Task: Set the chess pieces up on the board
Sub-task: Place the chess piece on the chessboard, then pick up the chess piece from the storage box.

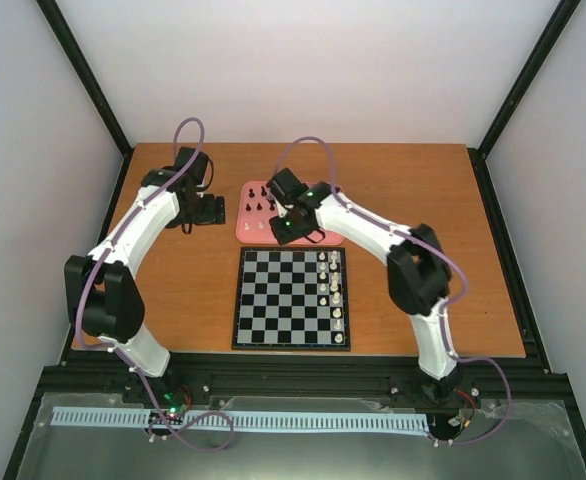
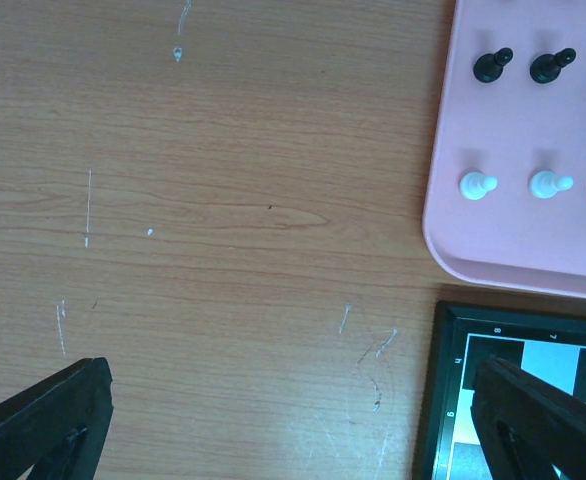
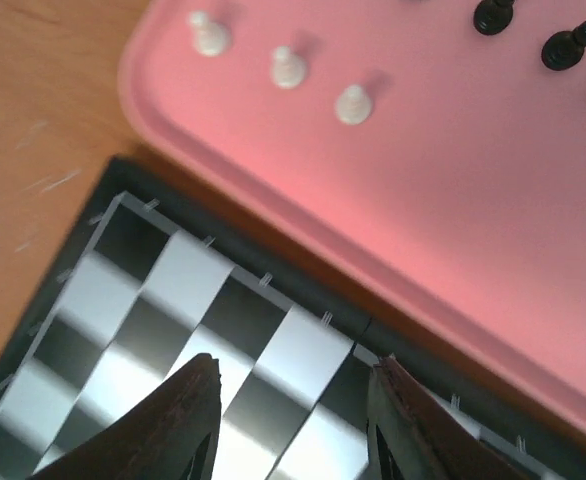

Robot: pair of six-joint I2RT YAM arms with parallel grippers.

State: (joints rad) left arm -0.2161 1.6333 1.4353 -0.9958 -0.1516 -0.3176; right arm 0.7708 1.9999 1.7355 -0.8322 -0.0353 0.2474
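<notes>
The board [image 1: 273, 300] lay flat on the wooden counter [image 1: 173, 290], between the two arms. White pieces [image 1: 335, 292] stood in two files along its right-hand columns. Just beyond the board's far edge sat a pink tray [image 2: 513, 240]. It held black pieces [image 2: 493, 65] toward its far side and three more white pieces in a row nearer the board, all upright and apart from one another.

The right end effector [image 3: 295, 385] hung above the board's far edge, close to the tray's near rim. Its fingers [image 3: 178, 430] were apart, with only checkered squares showing in the gap, and they gripped nothing.

The left end effector [image 2: 291, 400] hovered over bare wood just left of the tray, beside the board's far left corner. Its fingers [image 2: 48, 420] were spread wide and empty, and one of them overlapped the board's corner squares in the wrist view.
</notes>
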